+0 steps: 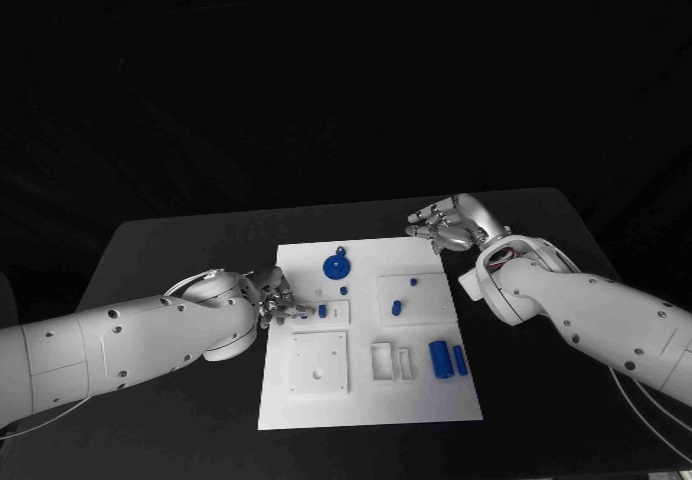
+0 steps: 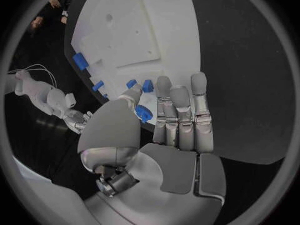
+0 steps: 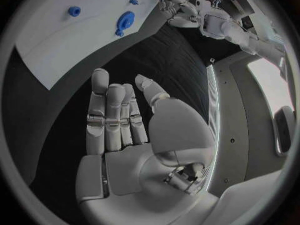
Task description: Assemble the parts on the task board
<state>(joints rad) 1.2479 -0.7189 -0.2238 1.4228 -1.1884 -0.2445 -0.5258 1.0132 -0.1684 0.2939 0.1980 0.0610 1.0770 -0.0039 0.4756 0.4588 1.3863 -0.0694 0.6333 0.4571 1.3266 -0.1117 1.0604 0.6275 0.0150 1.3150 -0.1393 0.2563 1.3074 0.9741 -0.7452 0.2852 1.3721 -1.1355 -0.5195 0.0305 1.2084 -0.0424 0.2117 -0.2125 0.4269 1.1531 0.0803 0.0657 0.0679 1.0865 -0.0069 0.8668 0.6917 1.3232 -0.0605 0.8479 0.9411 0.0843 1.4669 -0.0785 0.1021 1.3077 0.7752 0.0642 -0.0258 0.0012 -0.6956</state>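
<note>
Matt white plastic task board (image 1: 368, 400), smooth blue plastic parts (image 1: 438, 359), matt black table (image 1: 173, 250).

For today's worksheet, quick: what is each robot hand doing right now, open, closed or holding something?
Left hand: at the task board's left edge; thumb touches a small blue part, grip unclear.
Right hand: open, holding nothing, over the table.

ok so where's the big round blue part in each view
head view: the round blue part lies near the far edge of the task board, between the left hand and the right hand.
left wrist view: I cannot pick it out; other blue pieces sit by the fingers.
right wrist view: it lies on the board beyond the open hand.
shared landmark: the white board.
</note>
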